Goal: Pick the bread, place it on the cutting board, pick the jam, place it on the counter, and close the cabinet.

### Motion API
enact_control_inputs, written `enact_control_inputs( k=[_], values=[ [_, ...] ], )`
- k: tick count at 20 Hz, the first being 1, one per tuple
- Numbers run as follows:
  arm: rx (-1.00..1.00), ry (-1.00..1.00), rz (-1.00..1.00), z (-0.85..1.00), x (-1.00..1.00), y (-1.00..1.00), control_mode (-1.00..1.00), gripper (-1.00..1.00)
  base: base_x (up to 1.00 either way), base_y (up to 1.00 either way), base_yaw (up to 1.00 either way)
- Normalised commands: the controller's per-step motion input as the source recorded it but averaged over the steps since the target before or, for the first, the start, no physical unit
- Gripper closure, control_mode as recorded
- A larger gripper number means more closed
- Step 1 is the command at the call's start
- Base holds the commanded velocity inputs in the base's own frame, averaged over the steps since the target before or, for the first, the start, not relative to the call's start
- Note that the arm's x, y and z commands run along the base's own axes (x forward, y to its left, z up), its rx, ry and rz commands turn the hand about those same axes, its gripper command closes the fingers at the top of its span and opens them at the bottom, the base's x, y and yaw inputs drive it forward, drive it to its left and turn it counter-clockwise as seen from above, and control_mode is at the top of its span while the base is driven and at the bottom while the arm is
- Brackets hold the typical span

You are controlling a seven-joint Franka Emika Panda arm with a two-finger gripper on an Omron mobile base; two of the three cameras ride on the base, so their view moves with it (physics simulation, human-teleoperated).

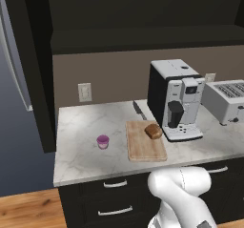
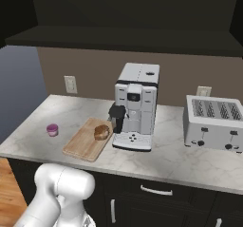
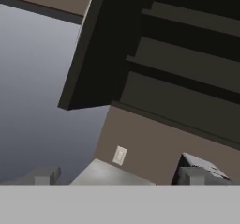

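The bread (image 1: 153, 130) (image 2: 101, 132), a small brown loaf, lies on the far right part of the light wooden cutting board (image 1: 143, 148) (image 2: 83, 145). The purple jam (image 1: 103, 141) (image 2: 52, 129) stands upright on the marble counter (image 1: 81, 160) (image 2: 180, 162), left of the board. Above, the dark cabinet (image 1: 143, 12) (image 2: 133, 12) (image 3: 187, 68) is open, with bare shelves showing and its door (image 1: 38, 79) (image 3: 89, 54) swung out at the left. In the hand view my gripper (image 3: 121, 176) is open, fingertips (image 3: 44, 175) wide apart with nothing between them, looking up at the cabinet from well off it.
A white coffee machine (image 1: 175, 98) (image 2: 136, 105) stands right beside the board, and a toaster (image 1: 226, 100) (image 2: 214, 122) sits further right. A knife (image 1: 139, 110) lies behind the board. A wall outlet (image 1: 85, 92) (image 3: 120, 155) is above the counter's left. Black drawers (image 1: 114, 198) sit below.
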Motion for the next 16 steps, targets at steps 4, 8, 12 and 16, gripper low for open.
enact_control_inputs(
  k=[4, 8, 12, 16],
  values=[
    [0.00, -0.05, 0.00, 0.00, 0.10, 0.35, -1.00, -1.00, 0.00, 0.00, 0.00],
    [0.00, -0.05, 0.00, 0.00, 0.17, 0.37, -1.00, -1.00, 0.00, 0.00, 0.00],
    [0.00, -0.02, 0.00, 0.00, 0.23, 0.41, -1.00, -1.00, 0.00, 0.00, 0.00],
    [0.00, -0.02, 0.00, 0.00, 0.18, 0.40, -1.00, -1.00, 0.00, 0.00, 0.00]
  ],
)
